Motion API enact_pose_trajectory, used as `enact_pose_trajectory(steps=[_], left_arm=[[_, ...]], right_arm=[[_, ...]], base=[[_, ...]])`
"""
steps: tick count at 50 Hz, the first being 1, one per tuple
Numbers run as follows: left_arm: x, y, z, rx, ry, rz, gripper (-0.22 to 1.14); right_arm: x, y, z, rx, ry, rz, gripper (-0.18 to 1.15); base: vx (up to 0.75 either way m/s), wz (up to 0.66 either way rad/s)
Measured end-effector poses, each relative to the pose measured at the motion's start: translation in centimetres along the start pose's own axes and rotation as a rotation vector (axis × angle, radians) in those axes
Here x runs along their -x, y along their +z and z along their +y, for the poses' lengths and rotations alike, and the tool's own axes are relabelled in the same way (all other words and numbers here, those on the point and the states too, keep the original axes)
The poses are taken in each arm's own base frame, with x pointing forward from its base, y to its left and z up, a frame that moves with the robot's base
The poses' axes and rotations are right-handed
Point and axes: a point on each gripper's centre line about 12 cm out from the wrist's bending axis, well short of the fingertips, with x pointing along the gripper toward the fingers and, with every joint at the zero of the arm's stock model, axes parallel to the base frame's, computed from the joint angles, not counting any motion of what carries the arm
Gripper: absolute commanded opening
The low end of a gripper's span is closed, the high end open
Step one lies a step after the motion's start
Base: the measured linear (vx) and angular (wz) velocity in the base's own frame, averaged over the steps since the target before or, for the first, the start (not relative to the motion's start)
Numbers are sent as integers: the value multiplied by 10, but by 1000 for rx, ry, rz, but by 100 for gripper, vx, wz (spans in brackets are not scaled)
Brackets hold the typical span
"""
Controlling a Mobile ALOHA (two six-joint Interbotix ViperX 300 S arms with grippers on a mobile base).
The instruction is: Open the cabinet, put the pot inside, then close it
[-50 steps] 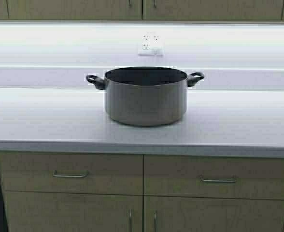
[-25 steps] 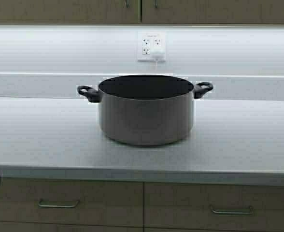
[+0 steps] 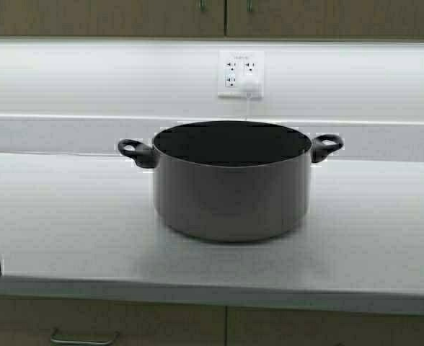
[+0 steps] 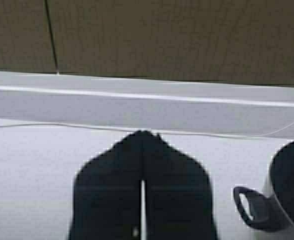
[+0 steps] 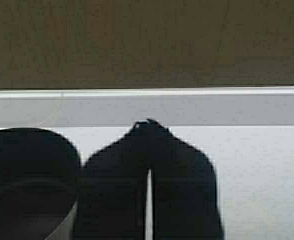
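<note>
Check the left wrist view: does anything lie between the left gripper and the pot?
Nothing: the left gripper, fingers shut, and the pot have only bare counter between them; the pot's loop handle points toward it.

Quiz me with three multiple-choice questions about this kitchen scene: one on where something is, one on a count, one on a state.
1. Where is the pot?
A. on the counter
B. in the cabinet
C. on the floor

2. How many loop handles does the pot show?
A. one
B. two
C. four

3. How are the cabinet doors above?
A. both wide open
B. one missing
C. shut

Answers:
1 A, it stands upright on the grey counter below the wall socket.
2 B, one black loop on each side of the rim.
3 C, their lower edges meet flush.
</note>
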Motion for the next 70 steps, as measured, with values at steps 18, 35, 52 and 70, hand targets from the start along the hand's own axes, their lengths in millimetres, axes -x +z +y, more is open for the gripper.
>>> enact_pose_trajectory(steps=[18,35,52,70], left_arm=[[7,1,-73,15,-355,103,101],[-52,-7,-154,-4,-543,80,101],[-108,-11,-226,2,-513,-71,101],[-166,-12,-253,94,-291,-174,101]], right_arm=[[-2,20,87,17,383,-14,100],[-60,36,150,27,499,-70,100],[-120,53,196,51,403,-172,100],[-160,46,232,25,-45,-163,100]], base=[[6,1],[0,0],[0,0],[0,0]])
